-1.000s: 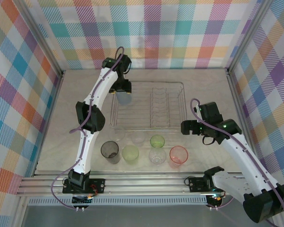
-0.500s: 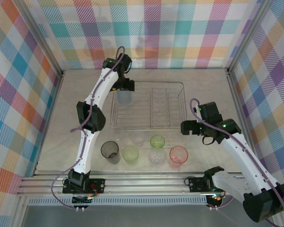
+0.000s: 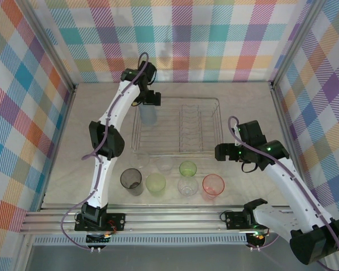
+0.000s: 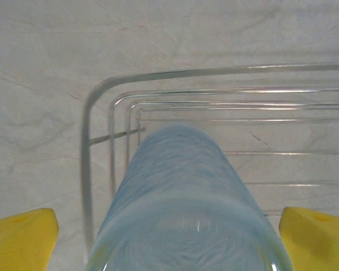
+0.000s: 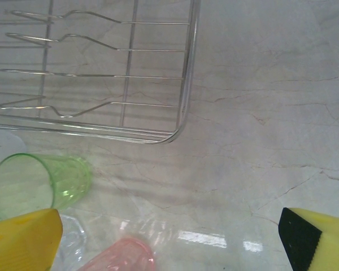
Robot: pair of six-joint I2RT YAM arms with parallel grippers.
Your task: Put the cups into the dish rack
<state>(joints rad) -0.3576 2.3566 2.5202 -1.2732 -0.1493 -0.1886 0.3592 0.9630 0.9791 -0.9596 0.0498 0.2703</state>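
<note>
Desk (image 3: 246,107): pale stone-look top with fine grey veins, glossy enough to catch glare near the right arm.
Dish rack (image 3: 214,148): a rectangular basket of thin, shiny wire with low sides, rounded corners and a row of looped plate dividers down its middle. It sits mid-desk.
Blue cup (image 3: 148,117): a translucent, pale blue tumbler with a faintly streaked wall, standing inside the rack at its far left corner. I cannot tell whether its mouth faces up or down.
Left jaws: wide apart above the blue cup. In the left wrist view its round body (image 4: 186,214) sits between the two yellow pads (image 4: 20,237), and the left-hand pad is clear of the wall.
Rack corner under the left wrist (image 4: 99,104): curved wire, with several parallel rods behind it.
Right jaws: spread wide and holding nothing, hanging over bare desk just off the rack's near right corner (image 5: 183,127). The yellow pads (image 5: 22,240) sit at the frame's lower corners.
Cups on the desk: a loose row in front of the rack, made up of smoky grey cup (image 3: 131,180), yellow-green cup (image 3: 156,183), green cup (image 3: 187,168), clear cup (image 3: 187,187) and pink-red cup (image 3: 213,185). All are smooth, see-through plastic.
Fainter clear cups: near the rack's front edge — too glassy to count.
</note>
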